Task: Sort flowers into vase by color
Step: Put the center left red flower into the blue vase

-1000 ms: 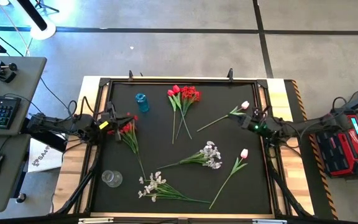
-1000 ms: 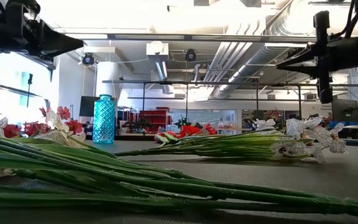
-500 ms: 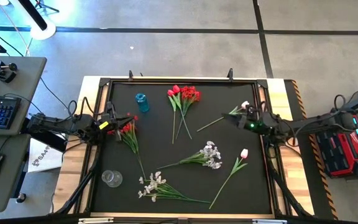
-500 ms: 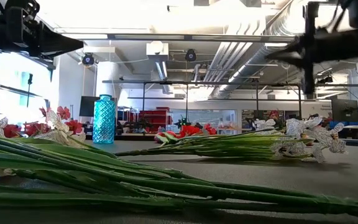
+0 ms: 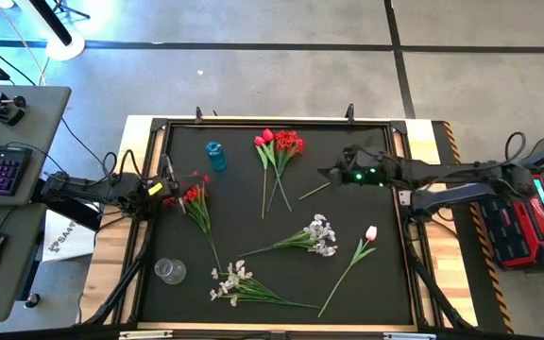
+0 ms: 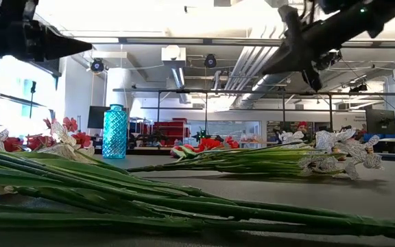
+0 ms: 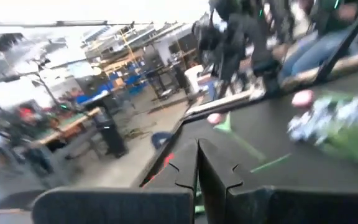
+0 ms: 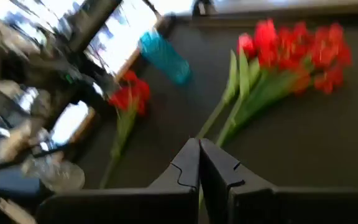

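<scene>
Though two vases stand on the counter [image 5: 399,283], a blue vase [image 5: 215,155] at the far left and a clear vase [image 5: 169,271] at the near left, neither holds a stem, so by my reading the sorting has hardly begun. Every flower lies flat: red bunch [image 5: 282,146] at the far middle, red blooms [image 5: 195,195] at the left, white spray [image 5: 320,233] in the centre, another white spray [image 5: 231,281] near the front, and a pink tulip [image 5: 370,233] on the right. The right end effector [image 5: 331,175] reaches in over the mat beside the red bunch, fingers pressed together and carrying nothing. The left end effector [image 5: 171,188] hangs by the red blooms, likewise closed and empty. All colours are left to place.
</scene>
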You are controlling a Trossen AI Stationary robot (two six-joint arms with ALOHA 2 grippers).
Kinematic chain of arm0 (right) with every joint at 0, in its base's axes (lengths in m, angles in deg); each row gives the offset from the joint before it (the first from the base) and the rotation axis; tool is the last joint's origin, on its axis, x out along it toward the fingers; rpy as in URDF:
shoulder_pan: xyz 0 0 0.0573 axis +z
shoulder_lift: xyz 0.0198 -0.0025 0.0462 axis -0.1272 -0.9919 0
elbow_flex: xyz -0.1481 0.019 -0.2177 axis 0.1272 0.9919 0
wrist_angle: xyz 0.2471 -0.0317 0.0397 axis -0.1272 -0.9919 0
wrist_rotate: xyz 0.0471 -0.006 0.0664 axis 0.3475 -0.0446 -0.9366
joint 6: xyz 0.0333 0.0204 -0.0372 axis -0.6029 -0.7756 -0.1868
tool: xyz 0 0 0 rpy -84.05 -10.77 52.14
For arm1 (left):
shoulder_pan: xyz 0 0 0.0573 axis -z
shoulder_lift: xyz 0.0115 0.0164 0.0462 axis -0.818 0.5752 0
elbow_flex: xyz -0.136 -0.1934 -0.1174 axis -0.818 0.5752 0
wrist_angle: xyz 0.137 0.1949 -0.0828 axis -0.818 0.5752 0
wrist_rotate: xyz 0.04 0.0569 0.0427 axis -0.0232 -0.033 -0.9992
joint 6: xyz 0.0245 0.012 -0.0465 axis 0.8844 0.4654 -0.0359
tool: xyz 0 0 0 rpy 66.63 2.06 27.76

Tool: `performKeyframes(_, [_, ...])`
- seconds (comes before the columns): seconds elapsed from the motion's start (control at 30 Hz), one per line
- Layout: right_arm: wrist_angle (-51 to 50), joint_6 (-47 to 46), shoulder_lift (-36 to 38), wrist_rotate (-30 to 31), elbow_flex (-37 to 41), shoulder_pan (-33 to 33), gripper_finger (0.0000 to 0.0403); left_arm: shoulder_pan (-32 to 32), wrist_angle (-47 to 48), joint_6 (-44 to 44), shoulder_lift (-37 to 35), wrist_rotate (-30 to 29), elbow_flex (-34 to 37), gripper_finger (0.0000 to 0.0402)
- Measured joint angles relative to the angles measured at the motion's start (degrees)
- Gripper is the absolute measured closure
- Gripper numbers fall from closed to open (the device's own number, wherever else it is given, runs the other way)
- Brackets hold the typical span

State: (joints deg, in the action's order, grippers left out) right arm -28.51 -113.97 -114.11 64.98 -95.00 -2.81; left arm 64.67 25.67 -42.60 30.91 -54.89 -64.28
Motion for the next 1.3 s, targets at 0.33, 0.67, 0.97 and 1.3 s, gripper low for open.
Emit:
performKeyframes(0.33, [-2.13,-7.65,-5.34,-1.85,-2.76,-0.38,0.0403,0.02,-6.60,-46.56,0.17,3.19,0.02,0.0402])
performKeyframes(0.67, [-6.74,-9.53,-5.11,-2.91,-3.23,-0.40,0.0402,0.02,-4.78,-71.90,1.38,5.06,0.04,0.0402])
performKeyframes(0.97, [-14.60,-10.08,-5.13,-5.79,-3.23,-0.36,0.0335,0.09,10.16,-79.49,6.78,6.13,-7.22,0.0402])
performKeyframes(1.3, [-16.06,-11.34,-5.13,-3.23,-3.23,-0.36,0.0189,0.00,49.55,-103.19,37.26,1.97,-28.51,0.0402])
